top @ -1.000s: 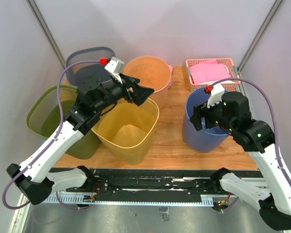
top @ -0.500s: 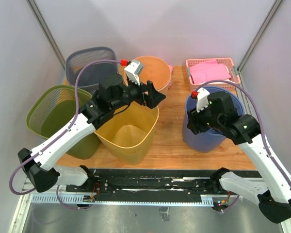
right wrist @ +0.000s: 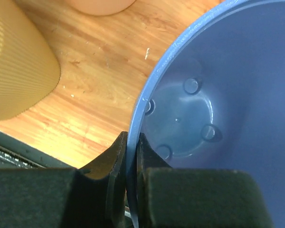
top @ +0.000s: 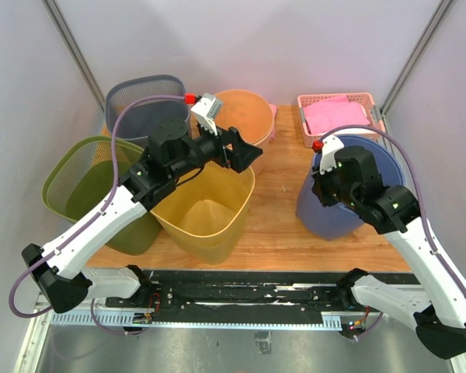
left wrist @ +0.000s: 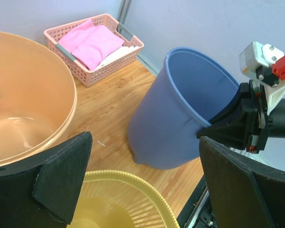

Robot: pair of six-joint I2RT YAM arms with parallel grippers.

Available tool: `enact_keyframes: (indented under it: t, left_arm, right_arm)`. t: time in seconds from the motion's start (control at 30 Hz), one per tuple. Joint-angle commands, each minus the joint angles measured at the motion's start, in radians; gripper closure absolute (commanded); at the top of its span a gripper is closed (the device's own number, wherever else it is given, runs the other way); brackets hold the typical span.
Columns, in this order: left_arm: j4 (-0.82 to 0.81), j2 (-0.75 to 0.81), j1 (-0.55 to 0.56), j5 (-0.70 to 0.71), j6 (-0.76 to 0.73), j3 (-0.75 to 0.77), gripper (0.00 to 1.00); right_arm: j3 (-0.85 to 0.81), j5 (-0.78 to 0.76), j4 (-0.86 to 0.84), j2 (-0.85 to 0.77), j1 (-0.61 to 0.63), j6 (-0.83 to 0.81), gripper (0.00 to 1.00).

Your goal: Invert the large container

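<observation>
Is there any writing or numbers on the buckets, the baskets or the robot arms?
No text can be read anywhere.
The blue bucket, orange tub, yellow bin and pink basket are plain.
The rail at the table's near edge has tiny marks, too small to read.

The blue bin [top: 320, 219] is smooth plastic with a soft sheen. The table [top: 276, 221] is wood with visible grain, satin and lightly scuffed. The yellow bin [top: 206, 210] is finely ribbed plastic; the orange bin [left wrist: 28, 90] is smooth, glossy and slightly translucent. The green bin [top: 66, 175] and grey bin [top: 140, 101] have mesh walls. The pink basket [left wrist: 107, 70] is perforated plastic, holding soft pink cloth [left wrist: 92, 40].
</observation>
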State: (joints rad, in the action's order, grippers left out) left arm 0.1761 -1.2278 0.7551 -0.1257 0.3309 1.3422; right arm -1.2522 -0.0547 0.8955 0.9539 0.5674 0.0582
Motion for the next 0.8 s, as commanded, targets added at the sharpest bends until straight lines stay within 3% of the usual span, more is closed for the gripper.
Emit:
enact_keyframes:
  t: [0.0,0.23,0.37,0.57,0.67,0.77]
  left_arm:
    - [-0.062,0.029,0.004,0.009,0.013,-0.021,0.01]
    - [-0.091,0.062,0.004,0.006,0.016,-0.051,0.01]
    - [-0.090,0.063,0.004,-0.039,0.019,-0.048,0.01]
    - [-0.091,0.055,0.004,-0.104,0.026,-0.045,0.01]
    - [-0.090,0.040,0.006,-0.138,0.033,-0.041,0.01]
    - [-0.090,0.018,0.018,-0.149,0.041,-0.033,0.01]
  right_arm:
    - [-0.076,-0.092,-0.129,-0.017,0.005,0.097,1.00]
    - [-0.141,-0.017,-0.362,-0.032,-0.070,0.201,1.00]
    - [-0.124,0.194,-0.433,-0.035,-0.290,0.349,1.00]
    - [0.183,0.753,-0.736,-0.056,-0.742,0.743,1.00]
    - [0.347,0.830,-0.842,-0.079,-0.816,0.869,1.00]
    - [0.429,0.826,-0.838,-0.111,-0.852,0.888,1.00]
